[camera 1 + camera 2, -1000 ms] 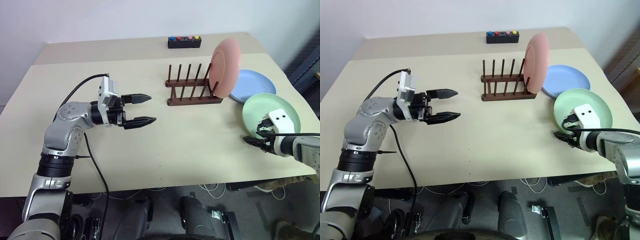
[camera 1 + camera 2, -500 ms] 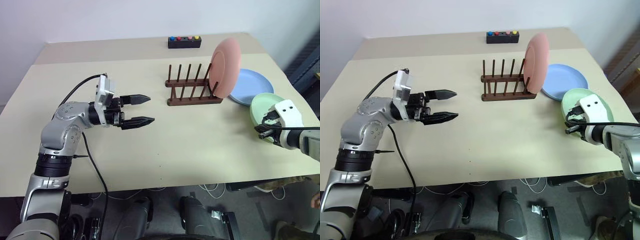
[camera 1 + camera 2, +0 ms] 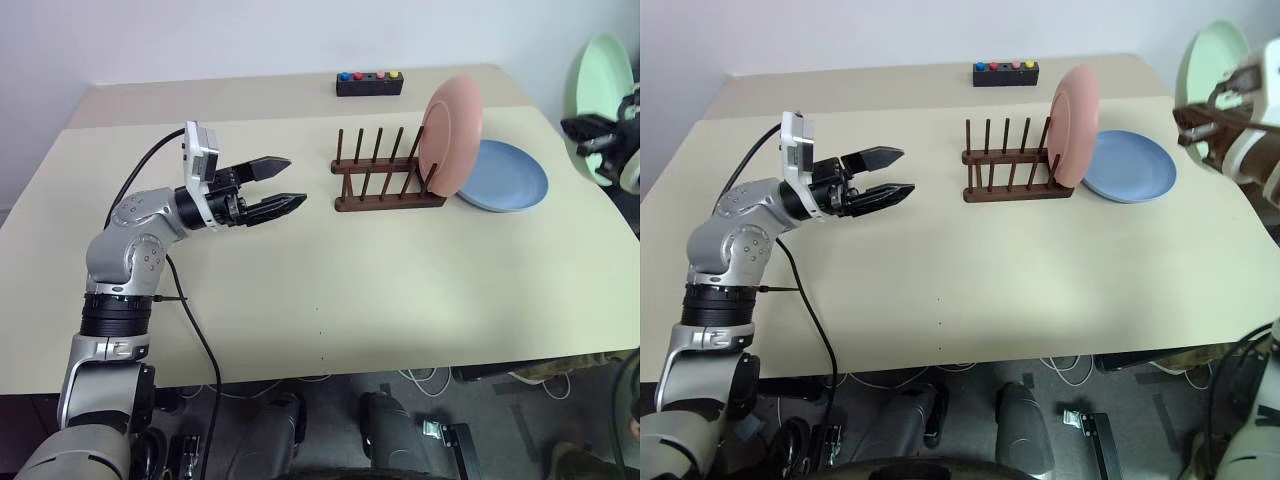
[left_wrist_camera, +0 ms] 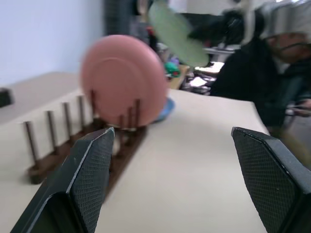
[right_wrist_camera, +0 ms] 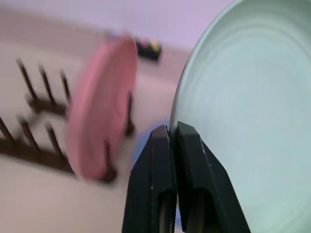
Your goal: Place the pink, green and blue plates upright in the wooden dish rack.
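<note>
- The right gripper (image 3: 1192, 118) is up in the air at the desk's right edge, its two black fingers pinched together on the rim of the green plate (image 3: 1205, 70).
- In the right wrist view the fingers (image 5: 187, 160) sit tight side by side against the plate's left edge, with the pale green face standing nearly upright beside them.
- The pink plate (image 3: 451, 137) stands on edge in the wooden dish rack (image 3: 385, 178), in the slot at the rack's right end, leaning a little against the pegs.
- The blue plate (image 3: 505, 176) lies flat on the desk (image 3: 350, 290) just right of the rack, its near-left edge partly hidden behind the pink plate.
- The rack's other slots, to the left of the pink plate, hold nothing.
- The left gripper (image 3: 283, 183) hovers above the desk to the left of the rack, pointing toward it, with its fingers spread apart and holding nothing.
- In the left wrist view those two fingers (image 4: 92, 179) stand wide, framing the rack and the pink plate.
- A black box with coloured buttons (image 3: 369, 83) sits near the far edge of the desk, behind the rack and well apart from it.
</note>
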